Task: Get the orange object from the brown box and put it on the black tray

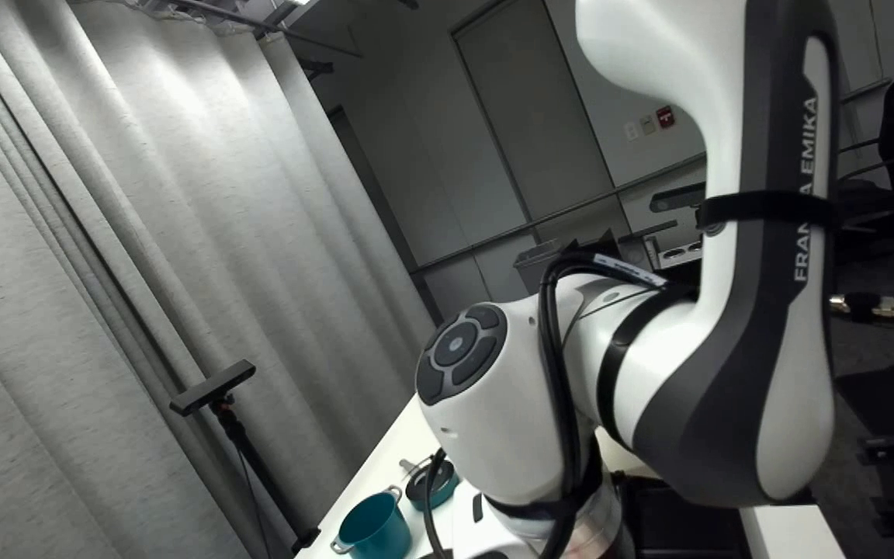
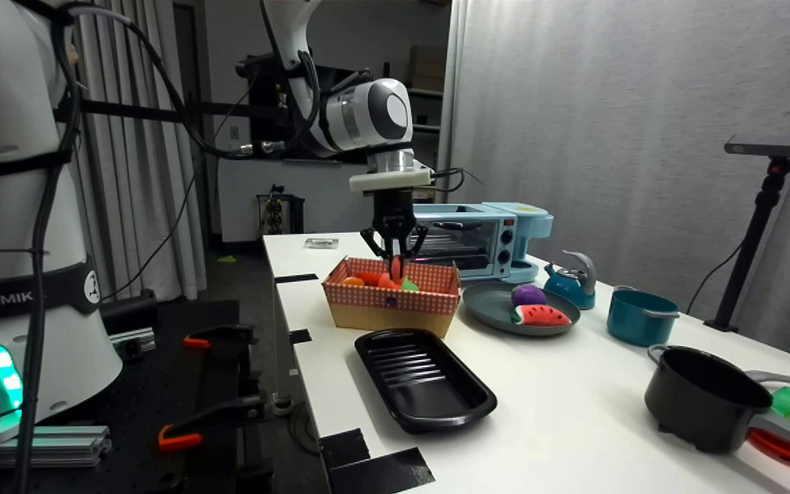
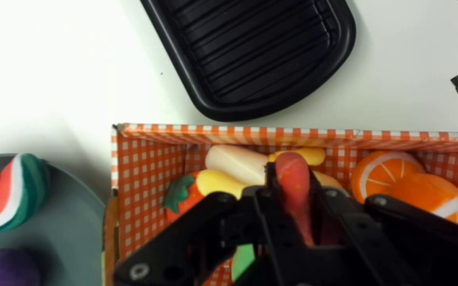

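The brown box [image 2: 395,318] is tan-brown below with a red-and-white checkered rim and lining. My gripper [image 2: 396,267] points down into it. In the wrist view its fingers are closed on both sides of the orange object [image 3: 293,169], a rounded, elongated orange-red piece that sticks out past the fingertips. Its lower part is hidden between the fingers. The black tray [image 2: 412,374] lies on the table beside the box, and its near end shows in the wrist view [image 3: 261,51]. In an exterior view only the arm [image 1: 524,388] shows, and the gripper is out of view.
The box also holds orange pieces [image 3: 424,194], a strawberry [image 3: 187,198] and yellow pieces [image 3: 217,180]. A grey plate [image 2: 487,312] bears a watermelon slice [image 2: 541,315] and a purple item [image 2: 527,296]. A blue toaster oven [image 2: 460,247], kettle [image 2: 570,288] and pots [image 2: 697,405] stand around.
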Controlling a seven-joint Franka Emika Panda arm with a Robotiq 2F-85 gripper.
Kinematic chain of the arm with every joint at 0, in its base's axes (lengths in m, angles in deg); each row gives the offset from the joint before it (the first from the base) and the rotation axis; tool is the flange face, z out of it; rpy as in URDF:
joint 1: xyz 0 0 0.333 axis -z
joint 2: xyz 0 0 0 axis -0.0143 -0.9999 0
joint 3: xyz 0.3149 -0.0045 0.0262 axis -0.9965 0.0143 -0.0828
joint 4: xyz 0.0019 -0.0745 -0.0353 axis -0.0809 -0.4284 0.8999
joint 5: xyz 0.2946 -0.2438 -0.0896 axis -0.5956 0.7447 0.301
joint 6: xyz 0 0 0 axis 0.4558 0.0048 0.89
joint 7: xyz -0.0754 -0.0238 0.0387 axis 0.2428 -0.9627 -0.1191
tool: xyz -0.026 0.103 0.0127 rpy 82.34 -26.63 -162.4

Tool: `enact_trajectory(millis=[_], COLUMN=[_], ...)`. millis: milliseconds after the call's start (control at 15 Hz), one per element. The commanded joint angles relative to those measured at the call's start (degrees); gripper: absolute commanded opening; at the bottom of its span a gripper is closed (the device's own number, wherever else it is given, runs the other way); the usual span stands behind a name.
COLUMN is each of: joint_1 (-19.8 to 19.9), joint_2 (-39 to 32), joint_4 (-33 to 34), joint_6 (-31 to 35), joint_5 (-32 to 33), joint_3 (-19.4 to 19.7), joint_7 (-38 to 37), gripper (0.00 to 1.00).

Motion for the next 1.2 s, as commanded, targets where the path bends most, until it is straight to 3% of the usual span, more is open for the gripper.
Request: enact_trajectory(millis=[0, 133, 467, 1133], joint_1=[-2.02, -2.29, -2.93, -2.15], joint_2=[4.24, 5.09, 7.01, 7.15], joint_4=[-2.00, -2.24, -2.09, -4.08], joint_6=[-0.54, 0.61, 0.58, -0.12], joint_5=[5.65, 8.90, 25.95, 26.60], joint_3=[0.95, 1.09, 1.69, 0.20], joint_7=[-5.98, -9.57, -24.47, -39.41], gripper=[0.04, 0.04, 0.04, 0.04])
